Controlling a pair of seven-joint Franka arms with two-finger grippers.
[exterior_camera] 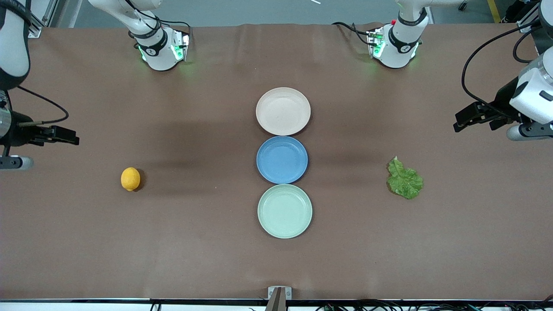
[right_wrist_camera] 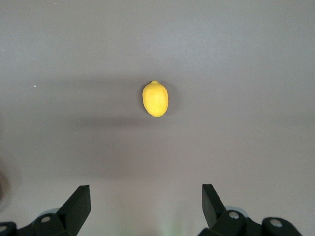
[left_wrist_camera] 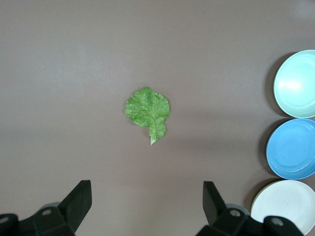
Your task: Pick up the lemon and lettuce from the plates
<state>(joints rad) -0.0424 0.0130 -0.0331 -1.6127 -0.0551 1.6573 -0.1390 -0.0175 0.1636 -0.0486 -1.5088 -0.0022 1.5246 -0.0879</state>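
The lemon (exterior_camera: 130,179) lies on the bare brown table toward the right arm's end, not on a plate; it also shows in the right wrist view (right_wrist_camera: 155,99). The lettuce (exterior_camera: 404,180) lies flat on the table toward the left arm's end, also seen in the left wrist view (left_wrist_camera: 148,110). The beige-pink plate (exterior_camera: 283,111) and the mint green plate (exterior_camera: 284,211) are empty. My right gripper (exterior_camera: 71,136) (right_wrist_camera: 146,192) is open and empty, above the table well apart from the lemon. My left gripper (exterior_camera: 459,123) (left_wrist_camera: 147,189) is open and empty, above the table well apart from the lettuce.
An empty blue plate (exterior_camera: 282,159) sits between the two plates; the three form a line down the table's middle, beige-pink farthest from the front camera, mint nearest. The left wrist view shows all three plates at its edge, the mint one (left_wrist_camera: 295,83) among them.
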